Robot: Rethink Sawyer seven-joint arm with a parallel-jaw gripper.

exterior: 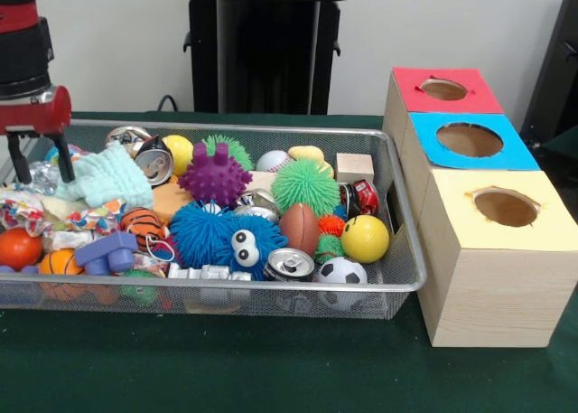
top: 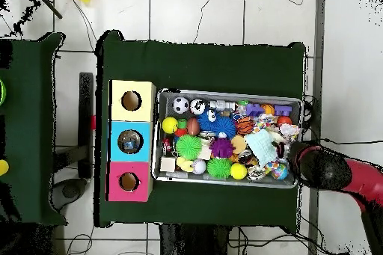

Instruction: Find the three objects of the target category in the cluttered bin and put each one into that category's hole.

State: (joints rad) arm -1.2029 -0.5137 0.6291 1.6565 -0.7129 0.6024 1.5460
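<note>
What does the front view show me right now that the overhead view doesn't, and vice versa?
Front only: the claw open, fingers hanging at the bin's end farthest from the boxes, above a crinkly clear bottle. Overhead only: something lying inside the blue-faced hole, and the arm covering the claw. Both: the crowded bin and the red-faced hole.

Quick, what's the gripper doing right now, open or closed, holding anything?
Gripper: open and empty, fingers spread above a crinkly clear bottle at the bin corner.
</note>
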